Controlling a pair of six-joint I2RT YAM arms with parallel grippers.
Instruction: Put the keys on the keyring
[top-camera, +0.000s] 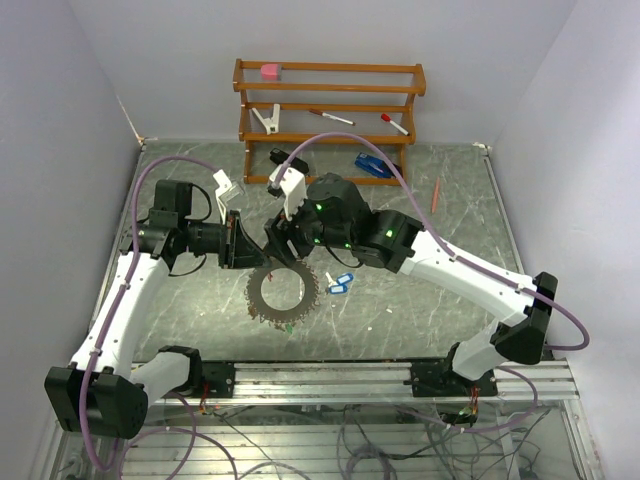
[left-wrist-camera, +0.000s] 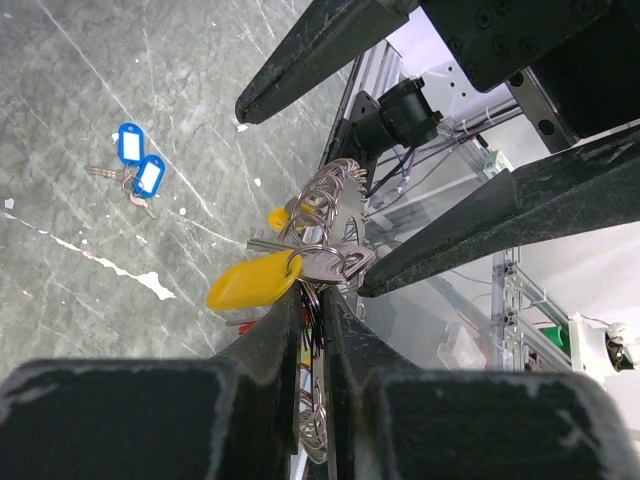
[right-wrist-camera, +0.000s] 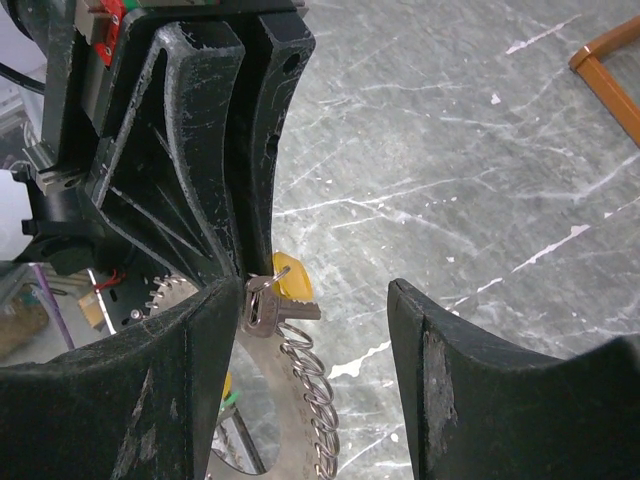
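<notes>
2 blue-tagged keys (left-wrist-camera: 148, 175) lie loose on your table (left-wrist-camera: 100, 60) while your left gripper (left-wrist-camera: 312, 300) pinches the keyring (top-camera: 283, 314) beside a yellow-tagged key (left-wrist-camera: 250, 283), and your right gripper (right-wrist-camera: 315, 295) holds its jaws apart around it.

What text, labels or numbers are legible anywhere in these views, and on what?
No readable text in any view.
blue key tags: white inserts look blank, too small to be sure.
yellow tag: no print visible.
keyring: no marking visible.
pens on the rack: too small to read.
</notes>
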